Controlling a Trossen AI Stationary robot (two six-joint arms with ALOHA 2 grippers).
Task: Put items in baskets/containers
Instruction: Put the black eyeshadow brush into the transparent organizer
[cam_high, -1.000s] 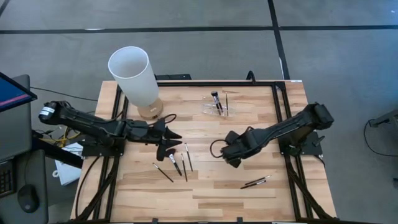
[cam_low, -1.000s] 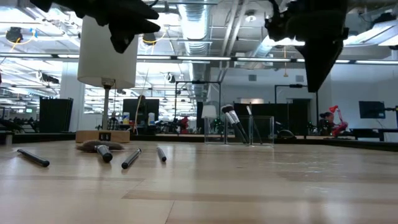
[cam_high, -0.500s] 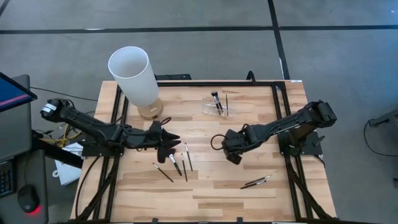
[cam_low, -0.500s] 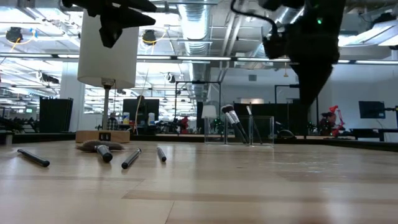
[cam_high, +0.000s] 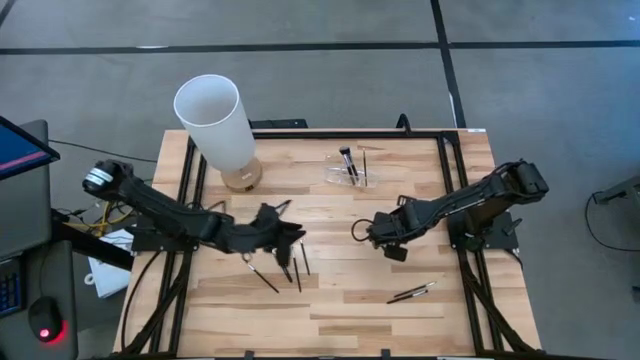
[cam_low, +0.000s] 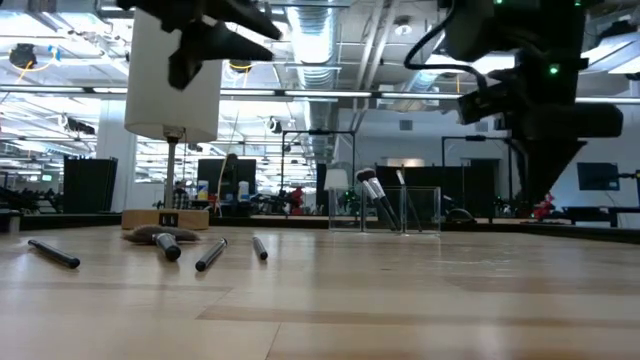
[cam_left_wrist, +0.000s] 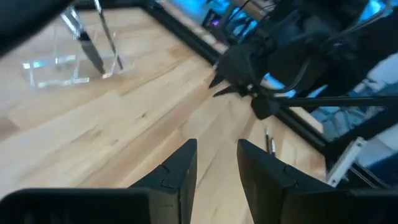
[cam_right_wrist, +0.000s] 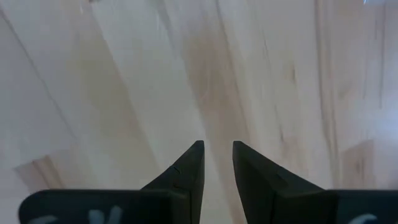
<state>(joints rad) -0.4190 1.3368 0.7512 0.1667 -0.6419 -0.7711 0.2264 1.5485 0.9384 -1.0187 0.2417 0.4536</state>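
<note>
Several thin dark makeup brushes (cam_high: 285, 267) lie flat on the wooden table left of centre; the low view shows them too (cam_low: 210, 254). Two more brushes (cam_high: 412, 292) lie near the front right. The clear acrylic holder (cam_high: 348, 172) stands at the far middle with a few brushes upright in it (cam_low: 378, 203). My left gripper (cam_high: 293, 239) hovers open just beyond the left group, and nothing shows between its fingers (cam_left_wrist: 216, 144). My right gripper (cam_high: 392, 247) points down over bare wood right of centre, open and empty (cam_right_wrist: 217, 144).
A tall white cylinder on a wooden base (cam_high: 215, 125) stands at the far left. A black frame (cam_high: 455, 170) runs along the table's sides. Bare wood lies between the two grippers and in front of the holder.
My left gripper has gone toward the table's right and a little toward the near edge, rolling as it went, and now stands by the left group of brushes. My right gripper has moved toward the right edge and sunk, also rolling. No brush has moved.
</note>
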